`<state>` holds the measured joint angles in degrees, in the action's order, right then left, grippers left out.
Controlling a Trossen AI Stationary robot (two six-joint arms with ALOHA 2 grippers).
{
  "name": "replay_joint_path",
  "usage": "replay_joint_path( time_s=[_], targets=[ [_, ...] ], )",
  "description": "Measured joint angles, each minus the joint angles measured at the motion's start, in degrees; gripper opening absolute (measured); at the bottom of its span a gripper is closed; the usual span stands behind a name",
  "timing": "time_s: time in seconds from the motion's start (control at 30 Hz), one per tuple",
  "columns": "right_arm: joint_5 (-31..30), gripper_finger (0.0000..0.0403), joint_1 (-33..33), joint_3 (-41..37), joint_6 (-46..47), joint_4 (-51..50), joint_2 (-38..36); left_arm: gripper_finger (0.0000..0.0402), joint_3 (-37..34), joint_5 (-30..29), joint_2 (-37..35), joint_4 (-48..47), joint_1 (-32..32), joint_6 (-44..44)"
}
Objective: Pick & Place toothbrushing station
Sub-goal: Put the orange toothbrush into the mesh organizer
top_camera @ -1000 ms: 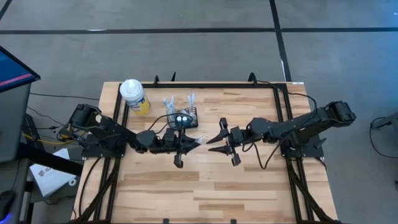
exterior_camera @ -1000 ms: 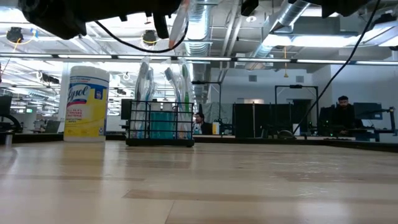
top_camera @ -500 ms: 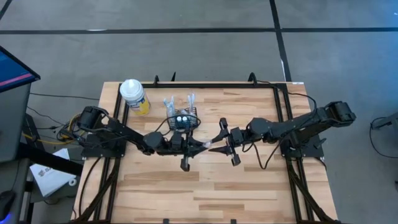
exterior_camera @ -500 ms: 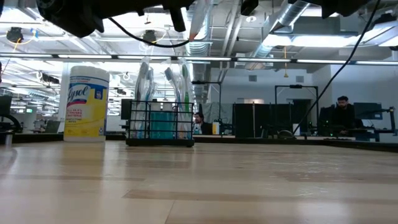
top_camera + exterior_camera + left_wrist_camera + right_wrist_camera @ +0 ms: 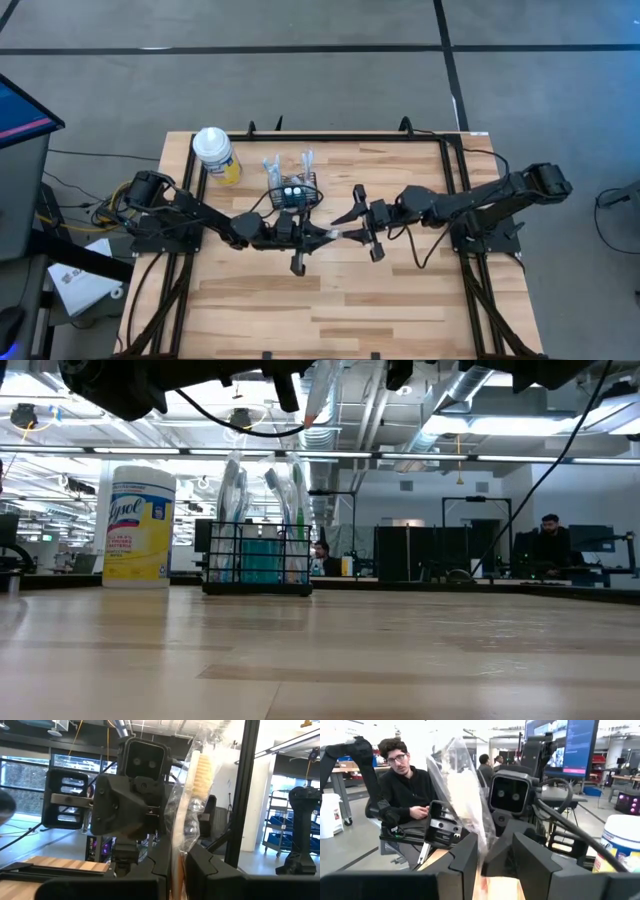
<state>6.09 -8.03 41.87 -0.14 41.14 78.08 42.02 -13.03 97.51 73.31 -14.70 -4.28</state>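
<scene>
Two grippers meet above the middle of the table (image 5: 400, 300), the left one holding a clear-wrapped toothbrush (image 5: 340, 234) and the right one still open around it. A second ago the left gripper (image 5: 322, 236) sat nearer the caddy, carrying the wrapped brush alone, with the right gripper (image 5: 352, 226) well apart from it; since then the left arm has reached toward the right and has closed the gap. The left gripper's fingers (image 5: 165, 862) are pressed together on the wrapper, and the right gripper's fingers (image 5: 465, 855) are still open around the same package (image 5: 462, 795) at the other end.

The toothbrushing station (image 5: 291, 191), a black wire-mesh caddy with packaged brushes standing in it, has stayed near the table's far edge, beside the yellow canister (image 5: 216, 155).

The wrist views show the package up close: the left one shows pale bristles (image 5: 202, 770) inside the wrapper. The low view shows the caddy (image 5: 258, 555) resting flat on the wood, and the right wrist view shows a seated person (image 5: 407, 790) beyond the table.
</scene>
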Motion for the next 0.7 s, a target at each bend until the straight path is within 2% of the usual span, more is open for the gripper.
replay_joint_path(
  time_s=[0.23,0.5,0.7],
  targets=[
    [0.0,0.0114,-1.0,0.0,0.2,1.8,0.1,0.0016,0.0,-0.1,0.0,0.1,0.0,1.0],
    [0.0,0.0114,-1.1,1.0,0.1,5.5,5.3,0.0016,0.0,-0.6,0.0,0.0,1.0,1.0],
    [0.1,0.0108,-1.2,3.6,-1.8,3.5,6.6,0.0017,0.0,-0.7,0.0,-0.6,0.5,1.1]
  ],
)
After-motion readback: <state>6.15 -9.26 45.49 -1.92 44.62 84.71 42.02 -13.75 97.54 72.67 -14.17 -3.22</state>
